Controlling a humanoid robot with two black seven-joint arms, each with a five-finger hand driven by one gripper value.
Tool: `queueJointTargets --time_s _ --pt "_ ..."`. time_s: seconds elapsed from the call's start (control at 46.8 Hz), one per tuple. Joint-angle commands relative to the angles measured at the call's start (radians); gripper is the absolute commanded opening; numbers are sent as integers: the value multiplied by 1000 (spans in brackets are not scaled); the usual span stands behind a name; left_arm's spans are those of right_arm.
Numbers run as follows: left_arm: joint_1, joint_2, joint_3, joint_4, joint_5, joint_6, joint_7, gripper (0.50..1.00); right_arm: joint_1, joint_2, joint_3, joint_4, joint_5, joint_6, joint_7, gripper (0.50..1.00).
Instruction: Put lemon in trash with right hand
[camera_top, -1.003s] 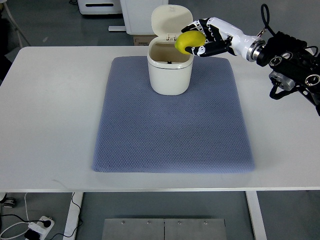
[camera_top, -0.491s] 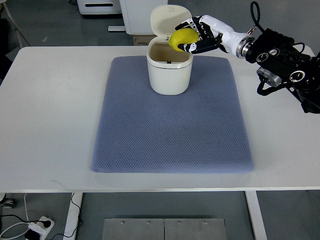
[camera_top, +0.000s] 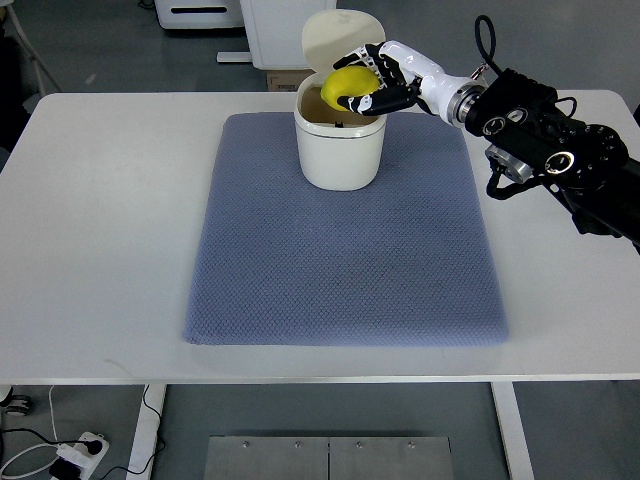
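A: One lemon (camera_top: 343, 88), yellow, gripped in the right hand (camera_top: 372, 82), sitting right over the open mouth of the trash can (camera_top: 340, 150).

B: Hand state?

A: Fingers (camera_top: 385, 98) wrapped round the fruit, so grasping. Lid (camera_top: 336, 36) flipped up behind it. Can stands near the far edge of the blue mat (camera_top: 345, 240), on the white table (camera_top: 100, 220). Left arm not visible.

B: Risks?

A: Lemon looks biased toward the can's right rim. Let go off-centre and it could clip the rim, bounce out, roll across the mat. Knuckles are close to the raised lid too; a nudge might swing it shut or shove the light can.
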Motion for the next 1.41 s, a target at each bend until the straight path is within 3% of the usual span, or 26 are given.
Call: queueJointTargets --time_s 0.0,0.107,0.512,0.79,1.089,1.388 --pt "0 0 0 0 0 0 0 1000 1 0 0 2 14 0 0 648" --pt "0 0 0 0 0 0 0 1000 3 -2 0 3 23 6 0 742" --pt "0 0 0 0 0 0 0 1000 3 -9 0 14 23 58 2 905" --pt "0 0 0 0 0 0 0 1000 4 -43 0 36 25 86 12 937" --pt "0 0 0 0 0 0 0 1000 0 -189 1 166 25 94 25 949" --pt "0 0 0 0 0 0 0 1000 -94 -285 90 214 34 94 31 977"
